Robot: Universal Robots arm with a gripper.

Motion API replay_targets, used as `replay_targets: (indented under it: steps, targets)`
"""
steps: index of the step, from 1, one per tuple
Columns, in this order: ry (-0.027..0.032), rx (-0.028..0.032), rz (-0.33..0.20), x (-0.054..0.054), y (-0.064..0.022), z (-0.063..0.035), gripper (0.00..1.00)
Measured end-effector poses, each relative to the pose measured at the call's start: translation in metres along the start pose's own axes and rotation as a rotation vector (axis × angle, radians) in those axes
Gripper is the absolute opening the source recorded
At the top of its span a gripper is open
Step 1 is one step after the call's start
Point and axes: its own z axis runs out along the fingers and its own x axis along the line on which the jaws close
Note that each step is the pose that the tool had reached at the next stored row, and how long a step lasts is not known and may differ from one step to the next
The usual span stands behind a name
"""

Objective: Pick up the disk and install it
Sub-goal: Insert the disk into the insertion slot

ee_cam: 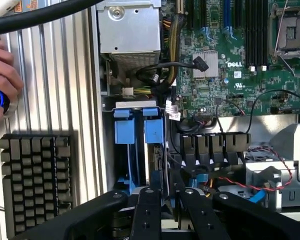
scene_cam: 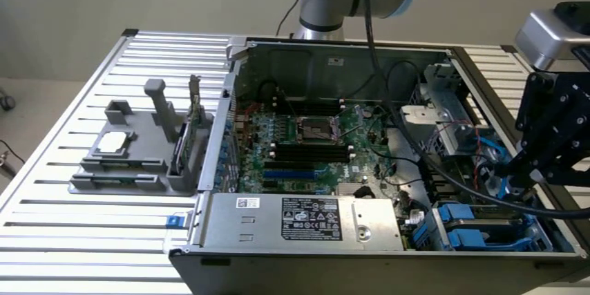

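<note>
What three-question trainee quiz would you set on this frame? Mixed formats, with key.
1. True or false: the motherboard lies exposed in the open case.
2. The gripper is nearest to: A) the CPU socket; B) the blue carriers; C) the grey fixture.
3. Fill in: a black ____ lies on the slatted table beside the case.
Key: 1 true; 2 B; 3 keyboard.

The ribbed silver metal table (scene_cam: 55,240), lower left of the exterior view, has a dull brushed sheen. The grey sheet-metal computer case (scene_cam: 341,46) is matt. The green circuit board (scene_cam: 305,150) is glossy. The blue plastic drive carriers (scene_cam: 461,229) are smooth. The black gripper (ee_cam: 168,190) is matt.
</note>
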Motion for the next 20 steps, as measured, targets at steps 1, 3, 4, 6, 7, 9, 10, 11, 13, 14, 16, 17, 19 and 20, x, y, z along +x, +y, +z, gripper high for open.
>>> replay_targets:
  steps: [1,3,4,6,7,9,10,11,13,14,16,17,19,20]
  targets:
    - [-0.0005,0.0002,0.016,0.0,0.0,0.0,0.22]
    - [-0.001,0.0006,0.048,0.0,0.0,0.0002,0.22]
    - [-0.0011,0.0008,0.065,0.0,0.0,0.0004,0.22]
    - [-0.0015,0.0012,0.1,0.0,0.0,0.0012,0.22]
    - [-0.0015,0.0015,0.118,0.0,0.0,0.0015,0.22]
    - [-0.0017,0.002,0.153,0.0001,0.0,0.0021,0.22]
    - [-0.0018,0.0022,0.171,0.0001,0.0,0.0024,0.22]
    - [-0.002,0.0024,0.189,0.0001,0.0,0.0028,0.22]
    - [-0.0023,0.0029,0.222,0.0001,0.0,0.0032,0.22]
    - [-0.0024,0.0031,0.238,0.0001,0.0,0.0034,0.22]
    - [-0.0027,0.0036,0.271,0.0001,0.0,0.0038,0.22]
    - [-0.0028,0.0038,0.287,0.0001,0.0,0.0041,0.22]
    - [-0.003,0.0042,0.319,0.0001,0.0,0.0046,0.22]
    - [-0.0032,0.0044,0.335,0.0001,0.0,0.0048,0.22]
